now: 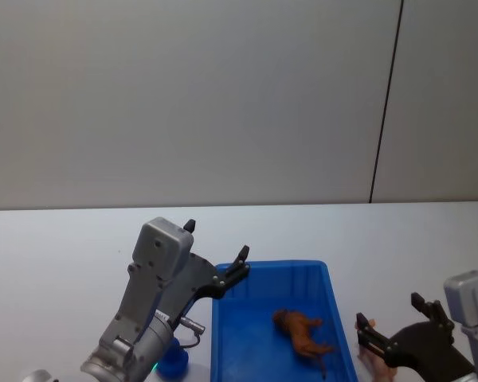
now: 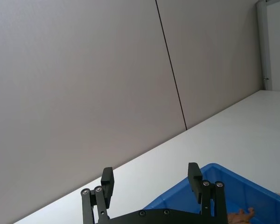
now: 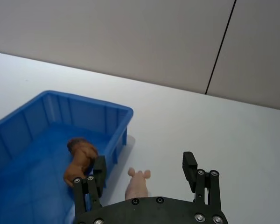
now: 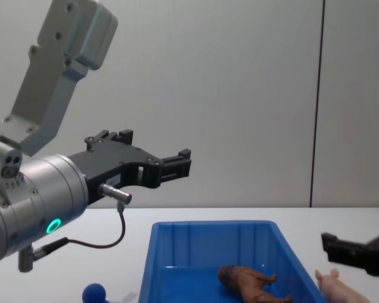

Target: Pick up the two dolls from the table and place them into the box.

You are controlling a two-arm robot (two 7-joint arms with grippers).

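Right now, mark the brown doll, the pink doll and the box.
brown doll [image 1: 301, 333], head view, on its body
pink doll [image 3: 137, 186], right wrist view, on its back
box [image 1: 283, 264], head view, on the far rim

Head camera looks down, chest camera level; both share the box [image 1: 280, 266] around six o'clock. Right wrist camera views it closely.

Brightness: pretty bright and even, soft indoor light
Source: from above, going by the shadows
Shadows: soft one on the table [image 3: 200, 126] right beside the box [image 3: 84, 112] wall, fainter one by the pink doll [image 3: 136, 185]
Glare: mild sheen on the box floor
Glow: tiny green ring light [image 4: 52, 225] on the left arm [image 4: 41, 189]
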